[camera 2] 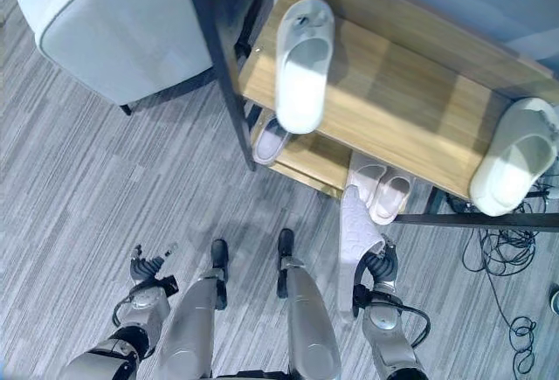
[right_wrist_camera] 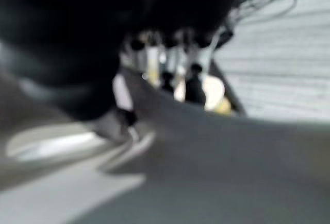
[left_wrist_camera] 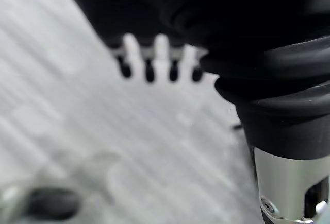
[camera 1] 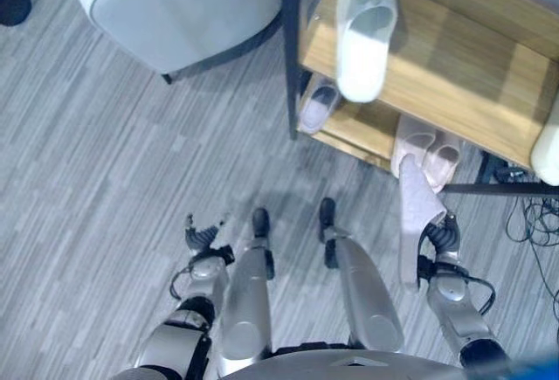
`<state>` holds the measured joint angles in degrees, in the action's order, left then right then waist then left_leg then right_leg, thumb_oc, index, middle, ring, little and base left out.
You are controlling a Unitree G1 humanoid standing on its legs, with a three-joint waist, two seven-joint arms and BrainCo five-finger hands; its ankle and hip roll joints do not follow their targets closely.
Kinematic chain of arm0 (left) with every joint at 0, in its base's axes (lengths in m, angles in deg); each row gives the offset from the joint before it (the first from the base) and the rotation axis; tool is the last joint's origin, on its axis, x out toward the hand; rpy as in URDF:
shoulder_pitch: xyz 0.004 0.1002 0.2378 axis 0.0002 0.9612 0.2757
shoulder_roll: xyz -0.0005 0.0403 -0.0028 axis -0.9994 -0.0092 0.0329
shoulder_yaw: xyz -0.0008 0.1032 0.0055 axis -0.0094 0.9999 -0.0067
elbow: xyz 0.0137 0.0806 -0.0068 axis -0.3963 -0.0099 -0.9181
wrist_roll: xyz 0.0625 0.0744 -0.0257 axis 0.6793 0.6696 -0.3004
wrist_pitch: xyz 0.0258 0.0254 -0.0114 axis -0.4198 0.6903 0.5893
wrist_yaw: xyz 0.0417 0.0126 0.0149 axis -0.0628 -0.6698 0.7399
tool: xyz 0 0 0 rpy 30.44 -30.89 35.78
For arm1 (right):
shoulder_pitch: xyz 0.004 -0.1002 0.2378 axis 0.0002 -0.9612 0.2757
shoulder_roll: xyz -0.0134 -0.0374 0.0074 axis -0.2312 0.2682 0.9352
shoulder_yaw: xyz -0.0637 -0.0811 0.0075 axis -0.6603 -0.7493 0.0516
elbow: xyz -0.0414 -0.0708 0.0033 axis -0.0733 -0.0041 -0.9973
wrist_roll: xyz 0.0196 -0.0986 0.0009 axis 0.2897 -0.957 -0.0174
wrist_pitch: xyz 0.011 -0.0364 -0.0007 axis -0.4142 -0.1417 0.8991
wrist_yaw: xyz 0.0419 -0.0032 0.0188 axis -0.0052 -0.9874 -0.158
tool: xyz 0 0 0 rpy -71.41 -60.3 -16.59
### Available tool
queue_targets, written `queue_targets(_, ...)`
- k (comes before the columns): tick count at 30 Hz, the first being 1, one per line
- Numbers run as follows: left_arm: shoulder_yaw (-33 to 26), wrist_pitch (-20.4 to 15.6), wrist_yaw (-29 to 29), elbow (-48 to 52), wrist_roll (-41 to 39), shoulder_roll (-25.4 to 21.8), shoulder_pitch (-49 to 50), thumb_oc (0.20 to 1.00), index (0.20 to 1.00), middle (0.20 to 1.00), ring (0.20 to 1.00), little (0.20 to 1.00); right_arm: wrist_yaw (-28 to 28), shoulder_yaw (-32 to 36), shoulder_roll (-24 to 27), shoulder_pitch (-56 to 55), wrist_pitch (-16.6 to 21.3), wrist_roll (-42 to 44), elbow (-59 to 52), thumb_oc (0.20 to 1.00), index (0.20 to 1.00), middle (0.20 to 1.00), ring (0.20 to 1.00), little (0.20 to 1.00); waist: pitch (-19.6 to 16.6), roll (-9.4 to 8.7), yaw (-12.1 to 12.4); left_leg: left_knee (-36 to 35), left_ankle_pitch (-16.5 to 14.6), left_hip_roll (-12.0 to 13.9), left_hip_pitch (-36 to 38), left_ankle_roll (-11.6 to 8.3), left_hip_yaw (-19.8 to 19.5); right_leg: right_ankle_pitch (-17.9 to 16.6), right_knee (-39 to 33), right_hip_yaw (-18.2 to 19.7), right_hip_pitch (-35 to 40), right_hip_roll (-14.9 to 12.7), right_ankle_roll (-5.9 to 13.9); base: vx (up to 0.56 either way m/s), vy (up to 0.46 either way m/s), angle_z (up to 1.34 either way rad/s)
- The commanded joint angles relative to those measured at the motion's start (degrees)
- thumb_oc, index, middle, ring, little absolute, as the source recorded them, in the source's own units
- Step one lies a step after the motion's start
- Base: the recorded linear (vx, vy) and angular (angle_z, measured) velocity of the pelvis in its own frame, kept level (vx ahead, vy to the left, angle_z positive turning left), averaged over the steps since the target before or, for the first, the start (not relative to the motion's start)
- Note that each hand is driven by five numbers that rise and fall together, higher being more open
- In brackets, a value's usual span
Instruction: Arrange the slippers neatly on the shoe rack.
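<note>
Slipper (camera 2: 354, 231) clasped upright in right hand (camera 2: 377, 268); fingers partly hidden.

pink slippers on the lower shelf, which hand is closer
Right. The right hand, gripping a pale slipper, is just below the pink slippers; the left hand hangs far off over the floor.

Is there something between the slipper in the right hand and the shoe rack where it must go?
Nothing visible blocks it. The right hand holds the pale slipper just before the shoe rack. A pink pair already fills the lower shelf directly ahead; the top shelf has free space between two white slippers.
</note>
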<state>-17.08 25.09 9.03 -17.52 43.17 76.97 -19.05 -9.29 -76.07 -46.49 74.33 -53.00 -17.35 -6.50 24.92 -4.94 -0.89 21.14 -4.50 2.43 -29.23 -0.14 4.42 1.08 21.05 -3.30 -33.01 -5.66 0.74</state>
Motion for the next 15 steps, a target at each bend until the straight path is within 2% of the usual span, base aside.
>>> queue_targets(1,-0.29,-4.07,1.08,3.76,-2.67,-2.23,0.25,1.000,1.000,1.000,1.000,1.000,4.16,2.21,0.92,-0.45,3.81,-0.61,-6.43,0.200,0.200,0.200,0.200,0.200,-2.55,-0.54,-0.05,7.06,-3.87,1.18,-6.18,-0.64,-3.40,5.63,6.60,2.83,1.18,-2.83,3.35,-0.04,0.045,0.09)
queue_targets(5,-0.43,-4.81,-0.76,9.85,-5.97,-3.56,-3.37,1.000,1.000,1.000,1.000,1.000,9.73,4.68,3.18,6.06,2.64,-5.94,-7.99,0.200,0.200,0.200,0.200,0.200,-2.19,0.56,-0.09,14.54,-6.22,1.44,-15.25,-0.60,-3.98,8.05,14.75,2.98,-8.04,-3.15,3.06,-0.08,0.017,0.08)
queue_targets(6,-0.31,-4.91,-0.64,11.08,-6.03,-3.50,-4.31,0.834,0.834,0.834,0.834,0.834,12.12,5.84,4.40,8.64,1.69,-9.55,-9.76,0.200,0.200,0.200,0.200,0.200,-2.63,1.08,-0.13,18.35,-7.45,1.61,-19.66,-0.46,-4.38,9.40,18.35,3.17,-12.52,-2.96,2.75,-0.09,-0.015,0.12)
queue_targets(7,-0.66,-4.84,-0.54,11.41,-6.65,-3.60,-5.01,0.758,0.758,0.758,0.758,0.758,13.65,6.41,5.39,10.53,0.93,-11.02,-9.72,0.200,0.200,0.200,0.200,0.200,-2.84,1.41,-0.01,21.27,-8.38,1.84,-22.78,-0.33,-4.74,10.34,21.30,3.27,-15.64,-2.80,2.56,-0.09,-0.027,0.08)
queue_targets(8,-1.73,-4.62,-0.45,12.24,-7.37,-3.63,-5.34,0.812,0.812,0.812,0.812,0.812,15.10,7.57,6.35,12.39,-0.17,-13.02,-11.07,0.200,0.200,0.200,0.200,0.200,-2.90,1.82,0.15,24.71,-9.34,2.10,-26.10,-0.17,-5.06,11.60,24.74,3.55,-19.30,-2.55,2.10,-0.05,-0.037,0.01)
queue_targets(9,-2.03,-4.60,-0.32,12.55,-7.89,-3.69,-5.48,0.956,0.956,0.956,0.956,0.956,15.68,7.82,7.01,13.67,-0.71,-13.89,-11.15,0.200,0.200,0.200,0.200,0.200,-3.14,2.11,0.28,26.73,-9.93,2.20,-28.32,0.01,-5.18,12.38,26.89,3.55,-21.62,-2.36,1.93,-0.04,-0.047,-0.04)
queue_targets(10,-2.28,-4.58,-0.13,12.56,-8.09,-3.95,-6.05,1.000,1.000,1.000,1.000,1.000,16.54,8.02,7.70,15.55,-1.01,-14.55,-11.25,0.200,0.200,0.200,0.200,0.200,-3.19,2.36,0.34,28.86,-10.69,2.35,-30.73,0.17,-5.47,13.23,28.89,3.49,-24.09,-2.08,1.81,-0.02,-0.053,-0.08)
queue_targets(14,-2.79,-3.76,-0.51,13.96,-8.36,-4.64,-6.57,1.000,1.000,1.000,1.000,1.000,16.89,8.54,9.64,19.97,-2.49,-16.05,-14.55,0.200,0.200,0.200,0.200,0.200,-3.38,3.31,0.69,34.48,-12.23,2.37,-37.30,0.52,-5.99,15.45,34.70,3.90,-30.89,-1.84,1.15,0.00,-0.052,-0.07)
queue_targets(15,-2.88,-3.41,-0.99,14.85,-9.26,-4.46,-7.08,1.000,1.000,1.000,1.000,1.000,16.74,8.09,10.46,22.37,-3.70,-16.98,-15.28,0.200,0.200,0.200,0.200,0.200,-3.68,3.90,0.93,37.48,-13.06,2.28,-41.10,1.09,-6.79,16.69,37.84,4.41,-34.52,-1.79,0.57,0.01,-0.073,0.01)
